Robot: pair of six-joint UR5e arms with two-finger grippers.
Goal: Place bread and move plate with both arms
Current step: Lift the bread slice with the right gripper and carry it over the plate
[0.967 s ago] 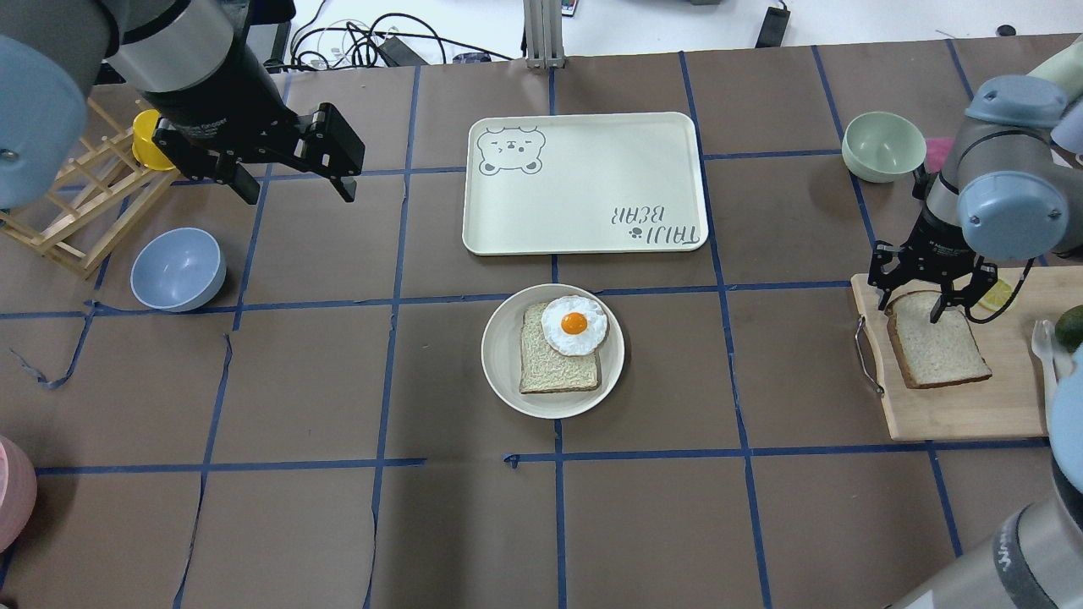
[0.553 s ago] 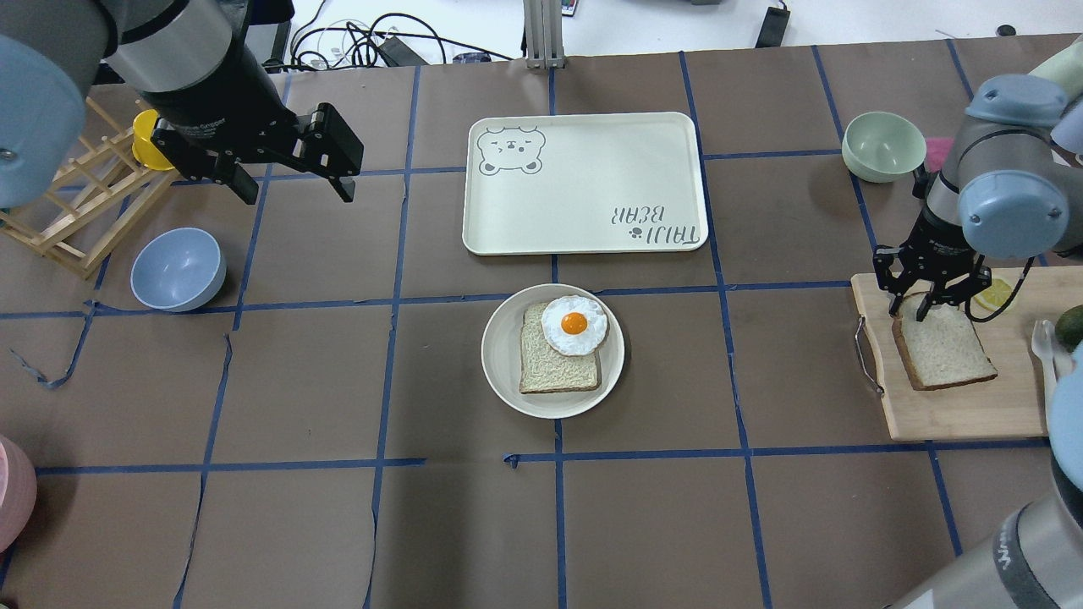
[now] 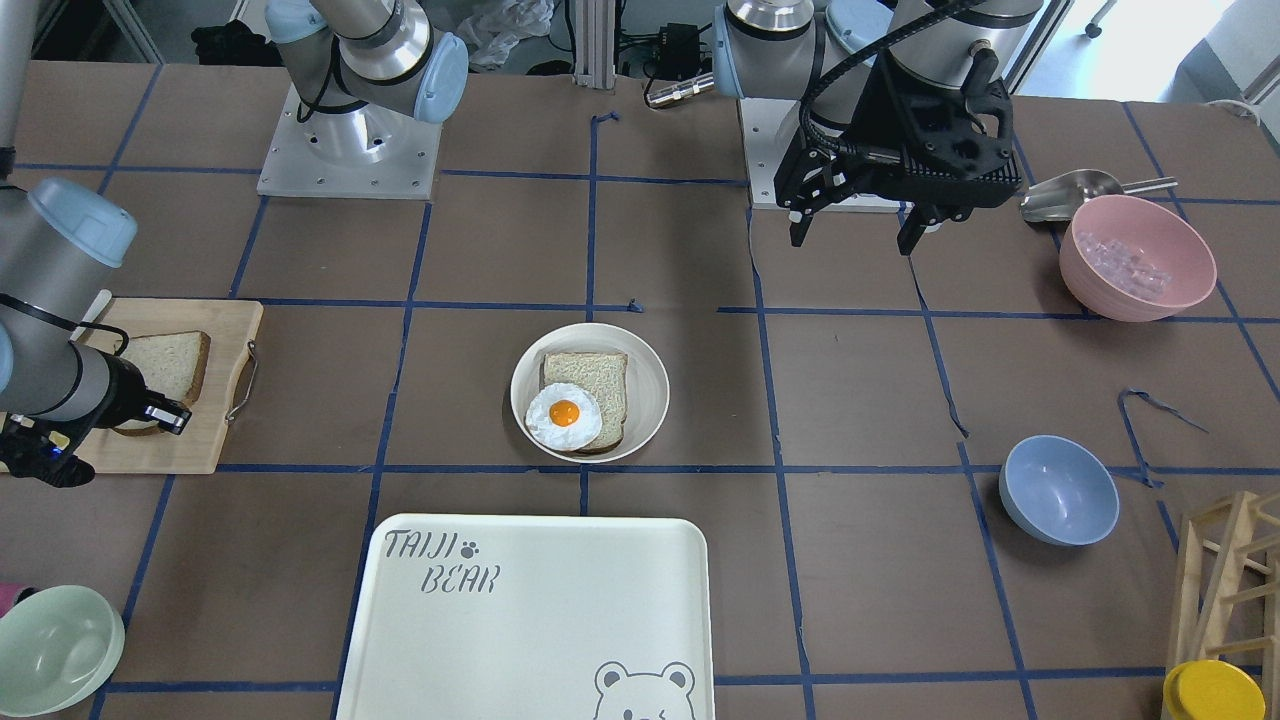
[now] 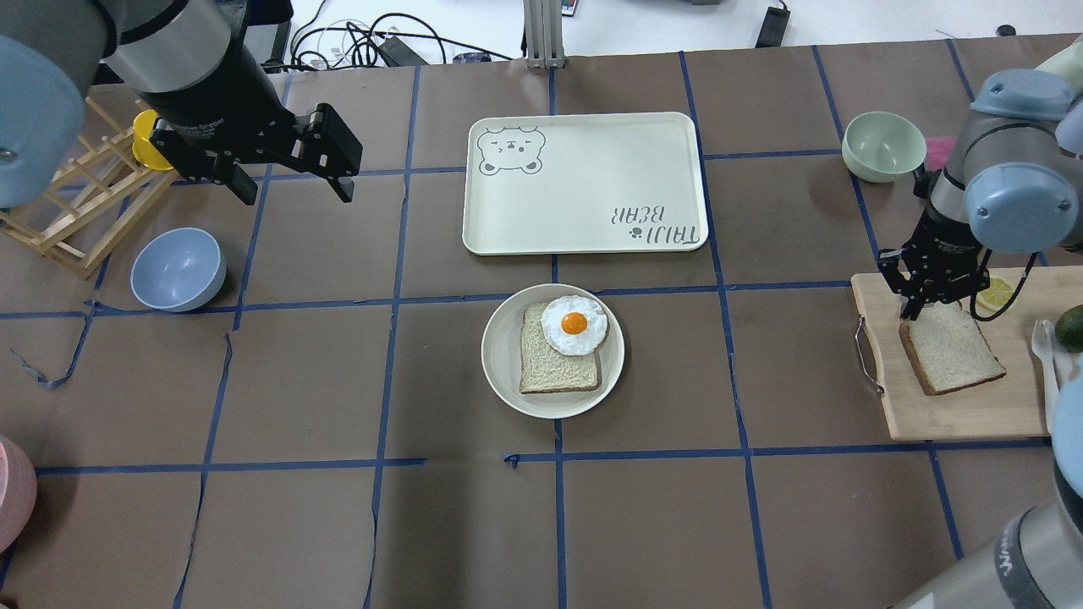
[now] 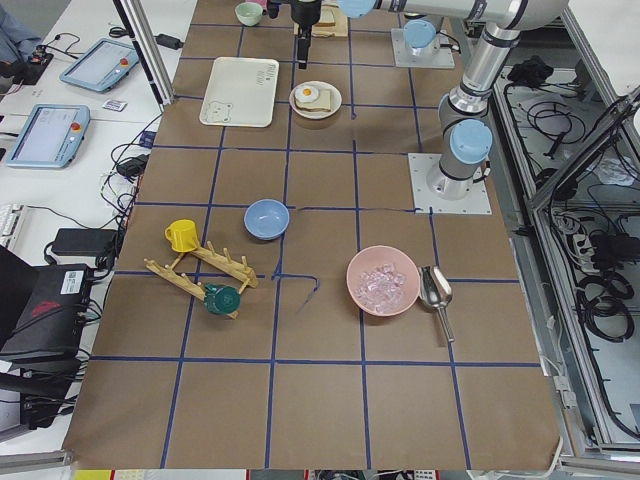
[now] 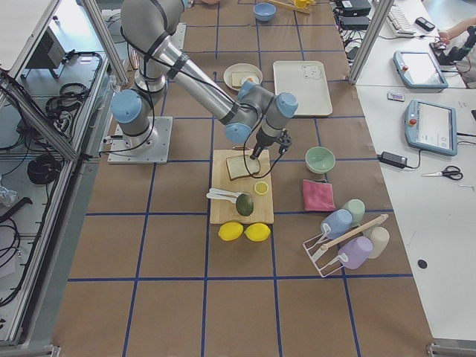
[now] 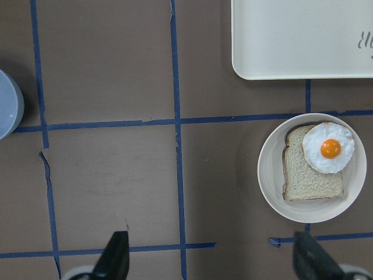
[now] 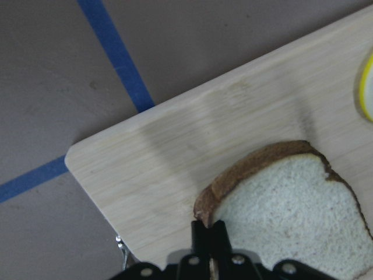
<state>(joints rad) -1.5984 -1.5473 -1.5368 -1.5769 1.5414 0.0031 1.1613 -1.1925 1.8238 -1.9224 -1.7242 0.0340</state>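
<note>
The bread (image 4: 954, 347), a white slice with dark crust, lies on the wooden cutting board (image 4: 956, 414) at the right. My right gripper (image 4: 916, 309) is shut on the slice's far left crust corner; the wrist view shows the fingers (image 8: 201, 233) pinched on the crust of the bread (image 8: 291, 204). The round cream plate (image 4: 499, 372) sits at the table's middle and holds a tan slice topped with a fried egg (image 4: 574, 324). My left gripper (image 4: 296, 188) is open and empty, hovering at the far left, well away from the plate (image 7: 268, 175).
The bear-printed tray (image 4: 584, 182) lies just beyond the plate. A pale green bowl (image 4: 883, 145) stands beyond the board, a blue bowl (image 4: 178, 269) and a wooden rack (image 4: 68, 220) at the left. A lemon slice (image 4: 998, 293) and an avocado (image 4: 1070, 326) lie on the board.
My right gripper went from open over the bread to shut on its crust corner. The slice turned and slid a little to the right. The left arm barely moved.
</note>
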